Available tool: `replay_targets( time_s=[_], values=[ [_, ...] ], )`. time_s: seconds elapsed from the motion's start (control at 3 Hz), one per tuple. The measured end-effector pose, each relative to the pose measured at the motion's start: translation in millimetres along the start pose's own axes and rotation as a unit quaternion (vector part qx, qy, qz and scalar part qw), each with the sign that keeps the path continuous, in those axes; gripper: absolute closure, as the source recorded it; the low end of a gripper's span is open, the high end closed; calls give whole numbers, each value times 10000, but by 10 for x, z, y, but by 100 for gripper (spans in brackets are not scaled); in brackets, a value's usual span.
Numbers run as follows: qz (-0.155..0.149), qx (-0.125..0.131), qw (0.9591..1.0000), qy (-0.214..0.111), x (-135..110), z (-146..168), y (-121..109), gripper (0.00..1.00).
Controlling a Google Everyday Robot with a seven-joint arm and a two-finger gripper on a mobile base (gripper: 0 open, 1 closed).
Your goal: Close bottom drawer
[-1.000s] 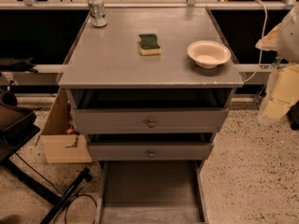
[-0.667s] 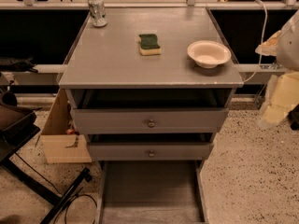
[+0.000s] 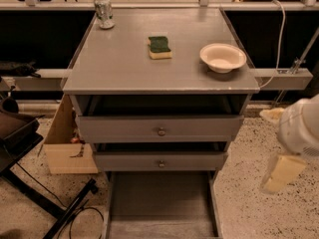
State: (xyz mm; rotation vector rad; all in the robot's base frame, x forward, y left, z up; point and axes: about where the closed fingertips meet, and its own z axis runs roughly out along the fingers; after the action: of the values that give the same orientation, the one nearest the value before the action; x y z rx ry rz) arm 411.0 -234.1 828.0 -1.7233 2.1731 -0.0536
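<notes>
A cardboard box (image 3: 70, 143) sits on the floor against the cabinet's left side. On the grey tabletop (image 3: 124, 73) a can (image 3: 103, 11) stands at the far left corner, a green and yellow sponge (image 3: 160, 47) lies near the middle, and a white bowl (image 3: 223, 57) rests by the right edge. Beneath the tabletop are the top drawer (image 3: 119, 128) and the middle drawer (image 3: 124, 161), each with a small round knob and a dark gap above its front. The bottom drawer (image 3: 159, 198) is below them, pulled well out toward the camera, its long shallow tray bare and its front panel out of view. To the right of the cabinet, the gripper (image 3: 281, 172) hangs over the speckled floor, level with the middle drawer and apart from all three. It touches nothing, and it is fully open.
</notes>
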Motion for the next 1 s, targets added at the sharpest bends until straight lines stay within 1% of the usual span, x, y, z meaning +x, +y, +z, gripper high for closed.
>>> replay_targets(
  time_s=[0.33,0.67,1.0],
  values=[
    [19,-347,9992,171,462,1001,332,0],
    [244,-680,9968,350,979,1803,624,0],
    [543,-952,9929,455,1377,2384,893,0]
  ],
)
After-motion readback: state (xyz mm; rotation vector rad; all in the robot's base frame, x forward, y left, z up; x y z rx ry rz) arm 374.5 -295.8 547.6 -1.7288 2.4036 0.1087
